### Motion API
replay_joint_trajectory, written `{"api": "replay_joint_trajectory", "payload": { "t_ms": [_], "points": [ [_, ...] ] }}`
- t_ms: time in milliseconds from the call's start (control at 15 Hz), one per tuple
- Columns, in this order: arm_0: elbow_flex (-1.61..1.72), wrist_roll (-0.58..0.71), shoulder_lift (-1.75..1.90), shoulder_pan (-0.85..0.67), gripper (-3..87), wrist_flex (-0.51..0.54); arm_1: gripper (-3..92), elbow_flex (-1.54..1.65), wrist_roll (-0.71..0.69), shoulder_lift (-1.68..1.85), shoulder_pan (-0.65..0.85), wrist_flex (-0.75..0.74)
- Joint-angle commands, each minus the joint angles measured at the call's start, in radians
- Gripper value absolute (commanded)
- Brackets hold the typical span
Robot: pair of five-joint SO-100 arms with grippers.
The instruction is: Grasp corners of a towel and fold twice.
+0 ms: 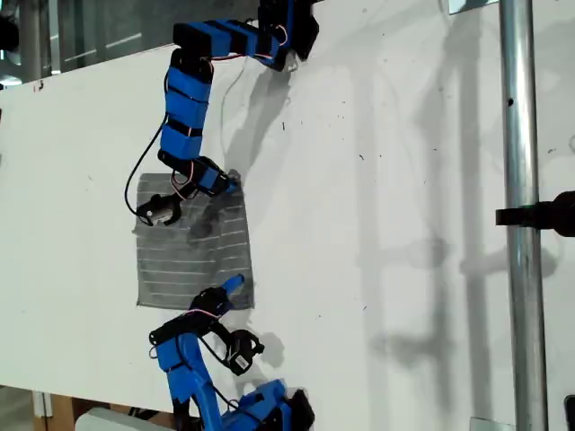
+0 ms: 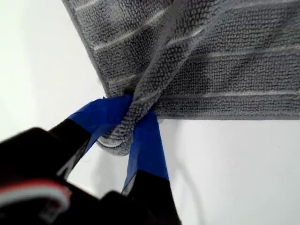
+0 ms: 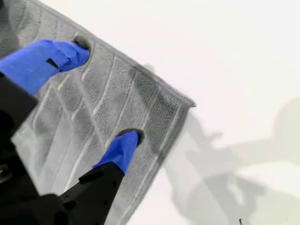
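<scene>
Grey striped towel [image 1: 193, 247] flat on white surface [image 1: 377, 224] toward exterior view's left, one corner [image 2: 115, 143] bunched and pinched between my first gripper [image 2: 126, 119] fingers, my second gripper [image 3: 105, 91] fingers spread wide, tips on cloth near another corner [image 3: 187, 101].

My towel [image 2: 225, 70] is nubby, matt grey cloth; the table [image 1: 377, 180] looks smooth matt white; the pole [image 1: 519, 180] is glossy metal.
</scene>
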Motion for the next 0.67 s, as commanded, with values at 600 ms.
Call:
{"api": "replay_joint_trajectory", "payload": {
  "t_ms": [600],
  "points": [
    [-0.072,0.009,-0.311,-0.087,5.6,0.000,-0.2,0.032,0.003,0.215,-0.008,0.023]
  ]
}}
